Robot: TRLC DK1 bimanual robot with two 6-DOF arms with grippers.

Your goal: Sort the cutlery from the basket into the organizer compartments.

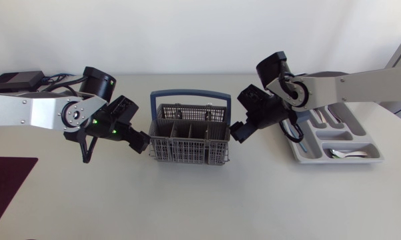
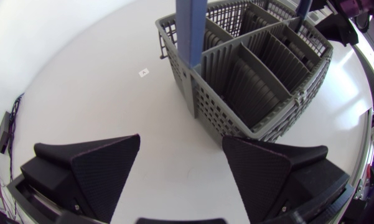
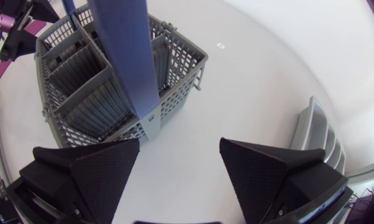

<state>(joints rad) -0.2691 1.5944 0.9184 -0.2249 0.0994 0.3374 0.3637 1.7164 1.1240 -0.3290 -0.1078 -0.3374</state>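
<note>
Our left jaws stand wide apart, holding nothing, just above the surface (image 2: 81, 81) and just beside one end of the basket (image 2: 249, 115). Our right jaws, also apart and empty, hover at its opposite end. The basket sits between them, handle (image 2: 190, 31) upright, and every compartment we can see looks empty. The organizer (image 1: 360, 142) lies past the right arm (image 1: 347, 87), with cutlery (image 1: 343, 154) in it. We judge sorting done or nearly so; next, confirm nothing remains, then draw clear.

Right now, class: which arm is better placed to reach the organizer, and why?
Right: the right end effector hangs open between basket and organizer; the left end effector sits beyond the basket.
</note>
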